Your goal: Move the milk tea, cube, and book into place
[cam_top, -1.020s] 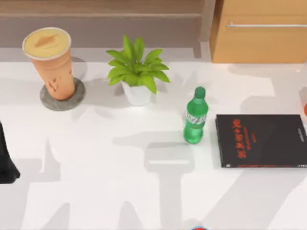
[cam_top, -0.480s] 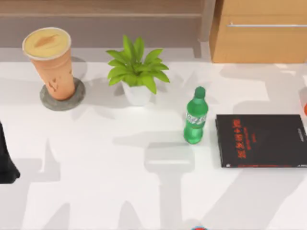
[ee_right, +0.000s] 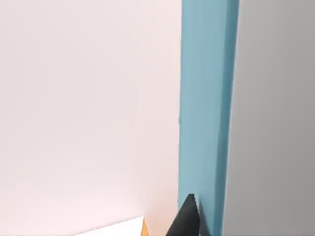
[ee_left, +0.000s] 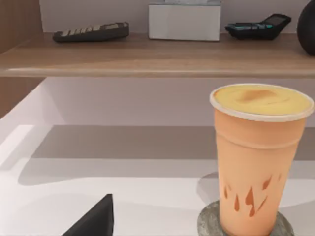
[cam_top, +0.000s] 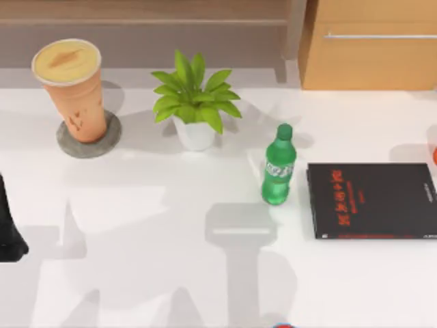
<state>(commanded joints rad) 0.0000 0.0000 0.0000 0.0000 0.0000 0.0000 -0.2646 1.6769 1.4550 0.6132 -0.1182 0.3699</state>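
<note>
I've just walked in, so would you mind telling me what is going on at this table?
The milk tea stands upright on a round grey coaster at the table's far left, with nothing holding it. The left arm sits at the table's left edge. The right wrist view shows a light-blue book close up. A potted plant, green bottle and black book lie untouched.
</note>
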